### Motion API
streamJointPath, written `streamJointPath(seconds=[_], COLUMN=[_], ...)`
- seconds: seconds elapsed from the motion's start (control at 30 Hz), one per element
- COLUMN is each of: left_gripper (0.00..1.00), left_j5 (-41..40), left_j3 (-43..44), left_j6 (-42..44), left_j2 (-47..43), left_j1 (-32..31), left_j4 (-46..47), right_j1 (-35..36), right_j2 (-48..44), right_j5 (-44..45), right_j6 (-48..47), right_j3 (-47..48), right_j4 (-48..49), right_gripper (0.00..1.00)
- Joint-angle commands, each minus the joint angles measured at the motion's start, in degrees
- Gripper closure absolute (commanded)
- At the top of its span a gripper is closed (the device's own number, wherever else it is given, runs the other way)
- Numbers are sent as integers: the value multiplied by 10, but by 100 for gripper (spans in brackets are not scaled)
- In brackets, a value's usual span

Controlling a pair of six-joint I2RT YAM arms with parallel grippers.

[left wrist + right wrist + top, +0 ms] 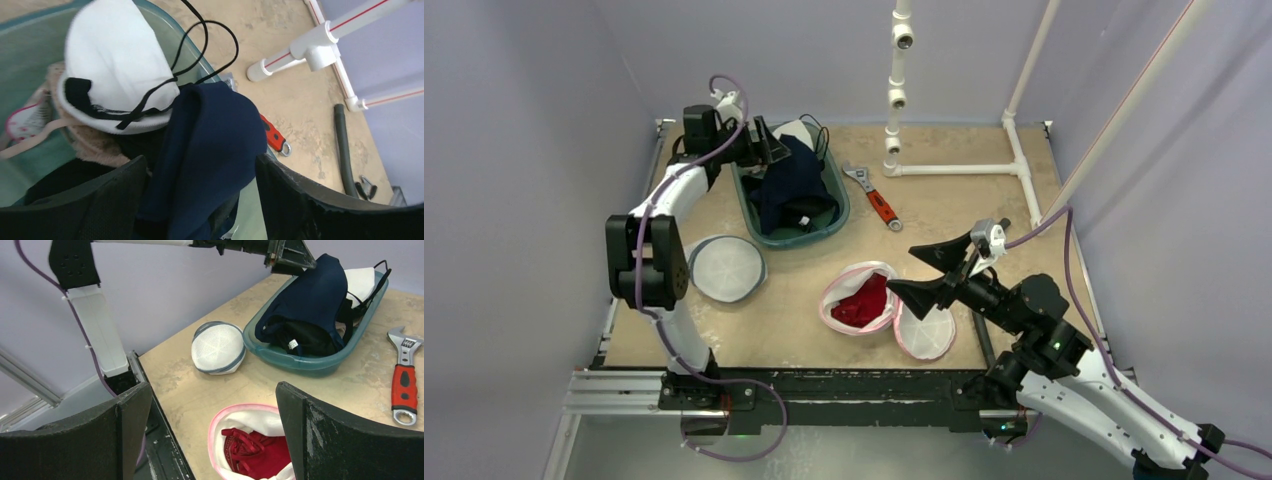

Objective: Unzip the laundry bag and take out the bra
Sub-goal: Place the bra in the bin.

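the pink-rimmed laundry bag [852, 290] lies near the teal basin [824, 232], on its near right side. it is already unzipped, its round flap [924, 332] folded flat on the side away from the basin. the red bra [862, 300] sits bunched inside, so removal looks not yet done. the right gripper [902, 268] hovers just beyond the bag from the basin, fingers spread wide and empty, likely lined up to reach in.

over the basin's far left corner the left gripper [772, 148] points mostly sideways at the navy bra [210, 135]. its fingers are spread with the cloth between them, not visibly pinched. that suits a garment just dropped onto the pile.

counted: two laundry bags, the second a grey-rimmed one [727, 268], closed, on the basin's near left side. one red-handled wrench [879, 200] is just to the basin's right. the basin holds the navy bra, a white bra [120, 60] and a tan piece, with more tangled beneath that i cannot separate.
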Motion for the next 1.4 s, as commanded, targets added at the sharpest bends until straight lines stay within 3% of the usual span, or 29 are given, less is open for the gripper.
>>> streamJointPath(seconds=[0.0, 0.13, 0.23, 0.33, 0.5, 0.7, 0.8, 1.03, 1.17, 1.37], left_gripper=[19, 14, 14, 15, 35, 51, 53, 39, 26, 17], left_j5=[-105, -168, -172, -164, -154, -225, -222, -312, -396, -356], left_j3=[-12, -40, -66, -84, -94, -116, -152, -268, -377, -514], left_j6=[32, 29, 6, 2, -18, -17, -45, -52, -114, -209], left_j2=[-93, -150, -199, -233, -208, -161, -192, -371, -474, -527], left_j1=[3, 3, -4, -51, -114, -112, -118, -235, -318, -357], left_j4=[-12, 0, 28, 51, 54, 29, 51, 32, 5, 78], right_j1=[0, 0, -1, -1, 0, 0, -1, 0, -1, 0], right_j2=[-6, -9, -7, -2, 21, 43, 79, 189, 246, 326], right_j5=[-12, -10, -6, 7, 52, 131, 169, 221, 230, 245], right_j6=[0, 0, 2, 6, 28, 87, 142, 189, 197, 180], right_j3=[3, 4, 3, 1, -2, -18, -26, -29, -22, 4], right_j4=[22, 18, 18, 18, 14, -18, -68, -109, -113, -109], right_gripper=[4, 4, 4, 4, 5, 5, 6, 26, 31, 39])
